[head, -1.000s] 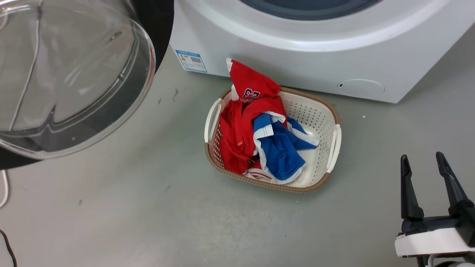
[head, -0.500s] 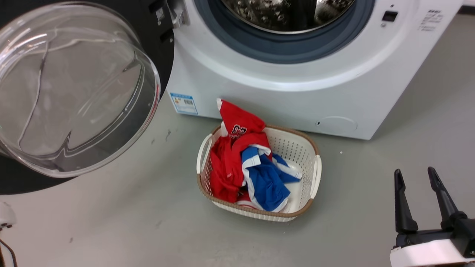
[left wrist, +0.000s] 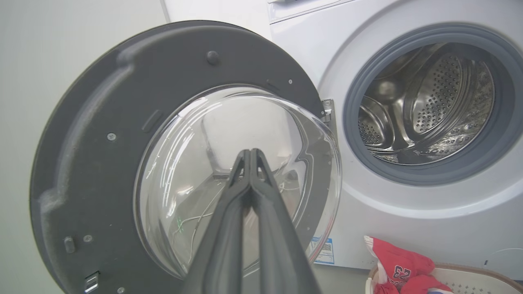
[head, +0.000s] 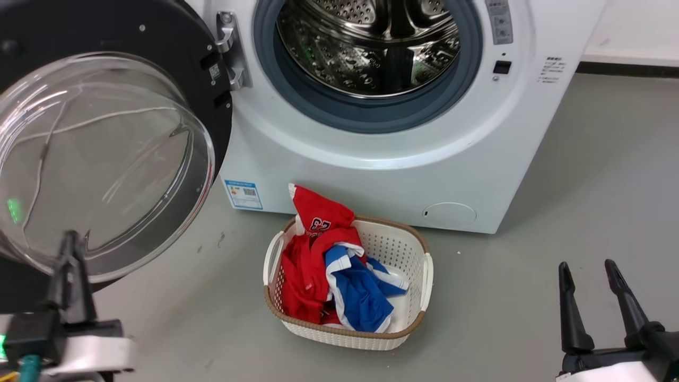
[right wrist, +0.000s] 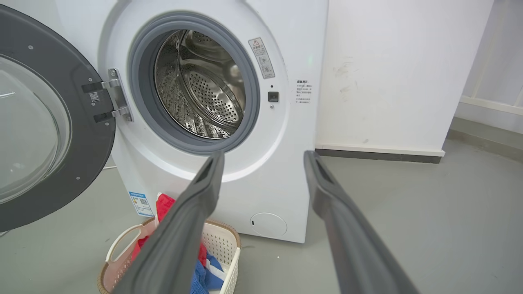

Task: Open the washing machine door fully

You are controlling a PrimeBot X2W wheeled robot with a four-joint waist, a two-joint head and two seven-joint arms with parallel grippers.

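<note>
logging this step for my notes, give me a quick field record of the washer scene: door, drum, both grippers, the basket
door: washing machine door swung wide on its hinge, glass bowl facing the head camera
machine: washing machine, mouth uncovered
drum: steel drum, no laundry seen inside
left gripper: left gripper shut, holding nothing, pointing at the glass bowl; contact cannot be told
right gripper: right gripper open, empty
basket: laundry basket on the floor before the machine, holding a red garment and a blue garment

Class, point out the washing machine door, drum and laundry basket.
washing machine door (left wrist: 81, 134), left wrist view, dark inner frame.
drum (head: 345, 63), head view, perforated steel wall.
laundry basket (head: 395, 246), head view, white perforated wall.
</note>
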